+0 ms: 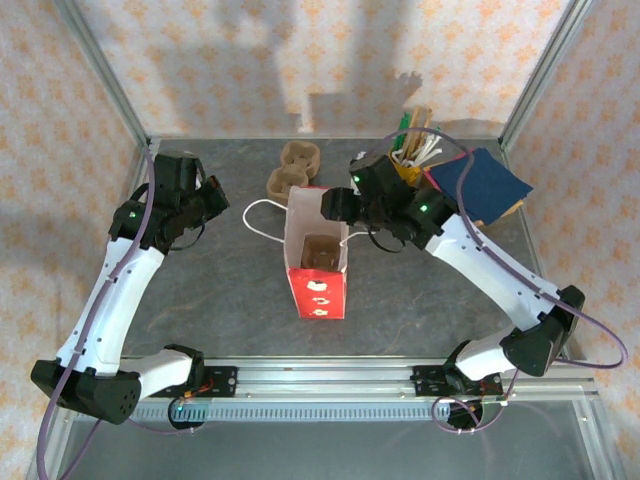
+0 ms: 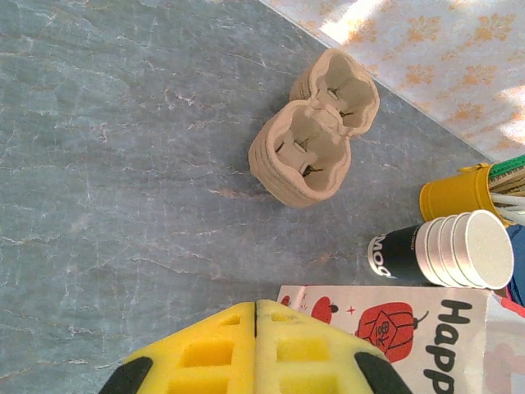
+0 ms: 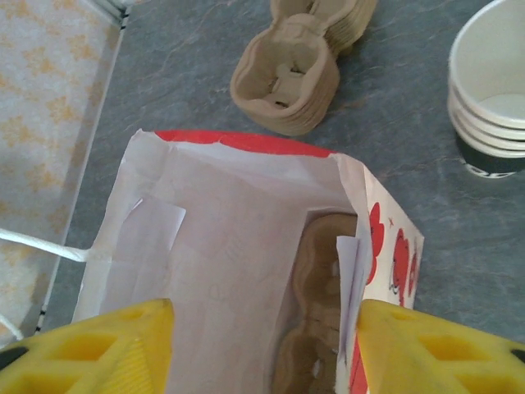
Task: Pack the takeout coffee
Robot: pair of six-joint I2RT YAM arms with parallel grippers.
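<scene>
The takeout coffee is a nested stack of white paper cups (image 3: 490,78) with a dark band (image 2: 398,256) at the base, standing on the table right of the bag. A red-and-white paper bag (image 1: 318,262) stands open in the middle, with a brown moulded carrier (image 3: 316,328) lying on its bottom. My right gripper (image 3: 262,345) hovers open over the bag's mouth, its yellow fingers (image 3: 98,349) wide apart with nothing between them. My left gripper (image 2: 256,328) is shut and empty, high over the table left of the bag (image 2: 426,328).
A stack of brown carriers (image 1: 293,168) sits behind the bag. At the back right stand a yellow cup of stirrers (image 1: 412,150) and a pile of blue napkins (image 1: 482,185). The bag's white handle (image 1: 258,215) loops out to its left. Patterned walls close in the sides.
</scene>
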